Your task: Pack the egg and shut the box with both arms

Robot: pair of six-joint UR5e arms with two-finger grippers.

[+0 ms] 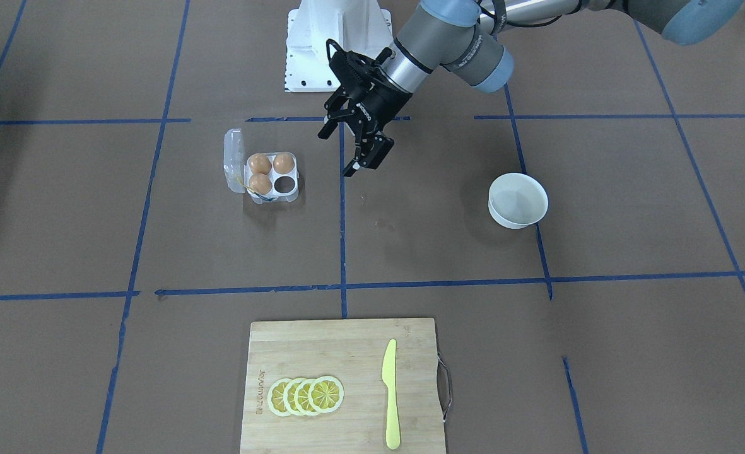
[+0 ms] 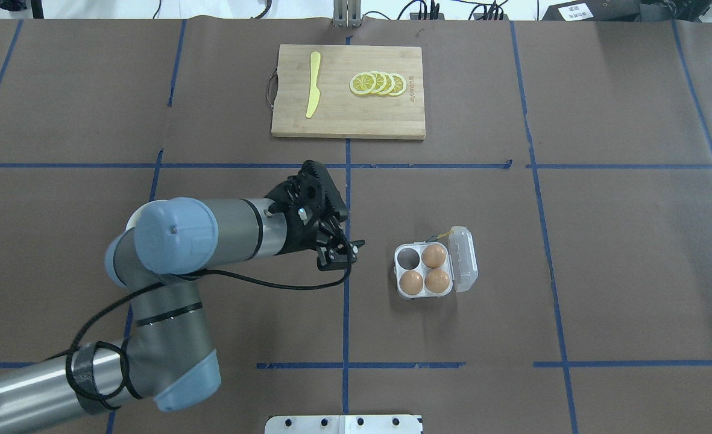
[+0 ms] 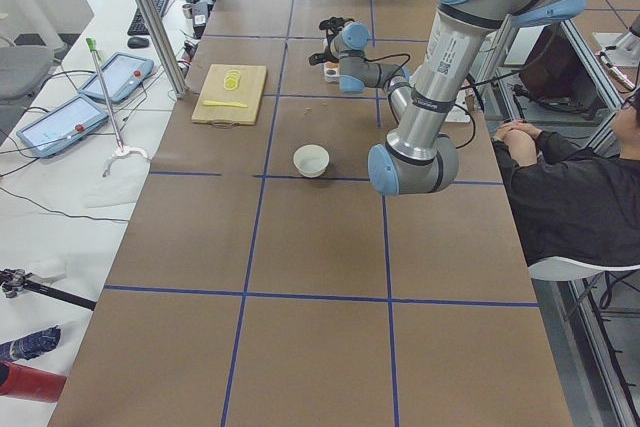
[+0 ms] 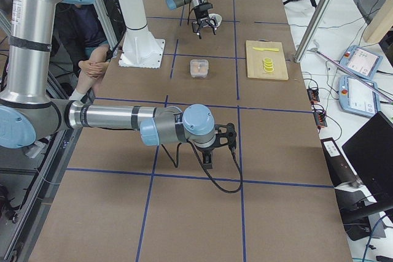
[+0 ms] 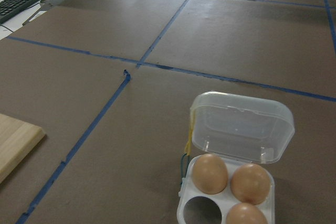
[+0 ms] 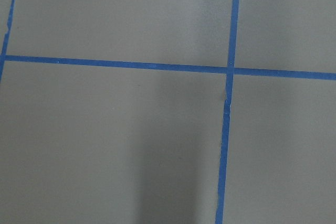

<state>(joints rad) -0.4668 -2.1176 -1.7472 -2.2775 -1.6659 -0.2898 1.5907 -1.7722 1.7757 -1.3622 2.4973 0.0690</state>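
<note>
The left claw [image 1: 336,153] hangs well above the desk [image 1: 599,189] with its two black fingers spread wide, holding nothing and touching nothing; it is near the box [image 1: 277,198] but clear of it, with bare brown paper between them. The right claw [image 4: 209,154] sits high over the desk at the robot's right end, well apart from the box. It shows only in the side view, it is wide open, and its own wrist camera sees only paper and blue tape lines. There is one box, a white four-cell tray near the middle of the desk, with its clear lid [image 1: 233,159] swung fully open and lying flat on the side away from the left claw. It holds three orange-brown eggs: one [image 1: 259,163] and another [image 1: 283,163] in the row nearer the robot, and a third [image 1: 260,183] next to the lid in the other row. The fourth cell [image 1: 286,184], on the side towards the left claw, is empty. One round white bowl [image 1: 517,221] stands on the robot's left side, well apart from the box. One wooden cutting board [image 1: 347,353] lies at the far edge from the robot, carrying four overlapping lemon slices [image 1: 306,395] and one yellow knife [image 1: 390,394].
</note>
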